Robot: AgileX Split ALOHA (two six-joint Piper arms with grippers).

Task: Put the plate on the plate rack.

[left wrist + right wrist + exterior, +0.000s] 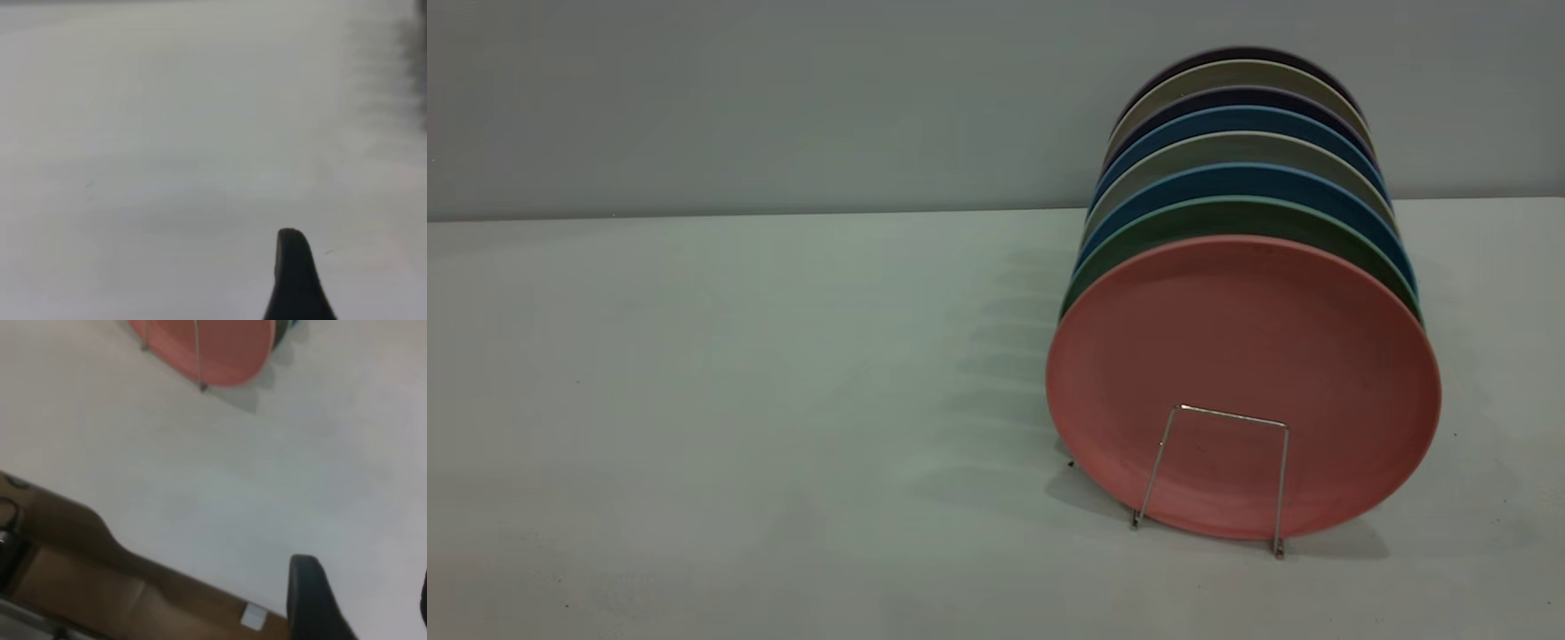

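Note:
The salmon-pink plate stands upright in the front slot of the wire plate rack, leaning behind its front loop, at the table's right. It also shows in the right wrist view, with the rack wire across it. Neither gripper shows in the exterior view. My right gripper is open and empty, well away from the plate near the table's edge. My left gripper hangs over bare table with one dark finger showing; it holds nothing.
Behind the pink plate, a teal-green plate, blue plates and several others stand in the same rack. A grey wall runs behind the white table. A brown floor lies beyond the table edge.

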